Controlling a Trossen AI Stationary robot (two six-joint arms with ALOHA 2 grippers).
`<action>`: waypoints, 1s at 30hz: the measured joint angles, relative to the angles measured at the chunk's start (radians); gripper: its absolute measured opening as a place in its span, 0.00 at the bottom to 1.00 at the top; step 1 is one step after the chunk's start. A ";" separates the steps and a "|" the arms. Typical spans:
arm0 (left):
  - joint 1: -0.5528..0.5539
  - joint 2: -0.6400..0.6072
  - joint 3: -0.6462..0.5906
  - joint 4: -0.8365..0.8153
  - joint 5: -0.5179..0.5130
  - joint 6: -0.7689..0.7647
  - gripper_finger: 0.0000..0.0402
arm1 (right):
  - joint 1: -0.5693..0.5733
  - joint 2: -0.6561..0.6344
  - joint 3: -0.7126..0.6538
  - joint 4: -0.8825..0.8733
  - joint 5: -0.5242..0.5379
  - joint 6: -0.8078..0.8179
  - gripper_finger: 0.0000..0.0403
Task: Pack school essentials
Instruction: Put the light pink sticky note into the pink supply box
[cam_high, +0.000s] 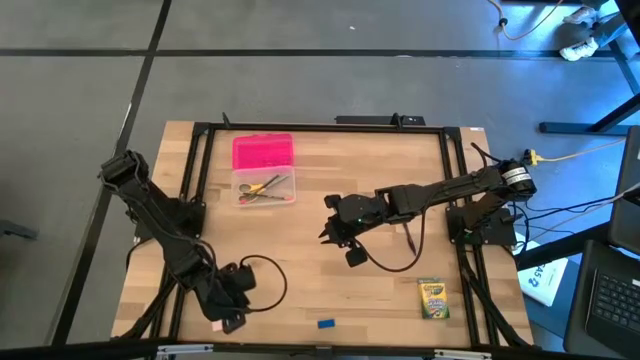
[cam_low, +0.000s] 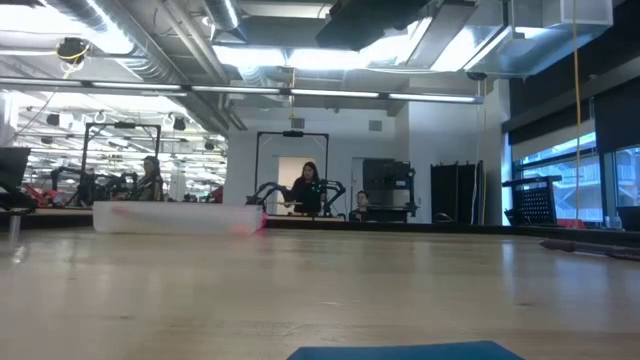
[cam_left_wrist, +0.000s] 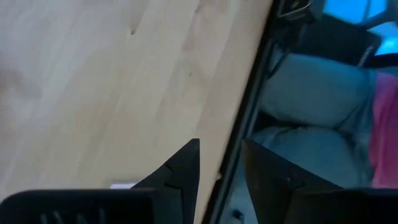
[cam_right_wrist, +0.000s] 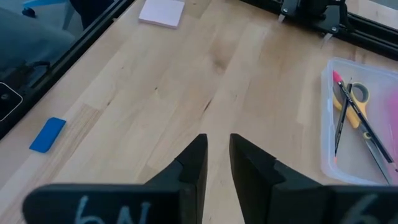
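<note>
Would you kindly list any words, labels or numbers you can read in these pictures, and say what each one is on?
Nothing can be read for certain.
Crayon box: print on its green-yellow front, too small to read.
Right gripper: pale handwritten marks on its body, perhaps "6N" and "6", cut off at the picture's edge.
White sheet beside the table: blue printing, too small to read.
Clear box, eraser, notepad: no lettering visible.

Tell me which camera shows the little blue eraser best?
The right wrist view: the small blue rectangular eraser lies whole and unobstructed on the wooden table. The high view shows it as a tiny blue speck near the front edge; the low view catches only a blurred blue sliver; the left wrist view misses it.
</note>
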 joint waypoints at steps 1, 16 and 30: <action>0.000 0.000 0.000 0.014 -0.006 0.000 0.28 | -0.001 0.000 0.000 0.000 0.000 0.000 0.18; -0.006 0.000 0.000 -0.010 -0.041 0.017 0.28 | -0.004 0.000 0.000 0.001 0.000 0.011 0.18; -0.005 0.000 0.000 -0.080 -0.104 -0.086 0.28 | -0.004 0.000 -0.001 0.001 0.000 0.011 0.18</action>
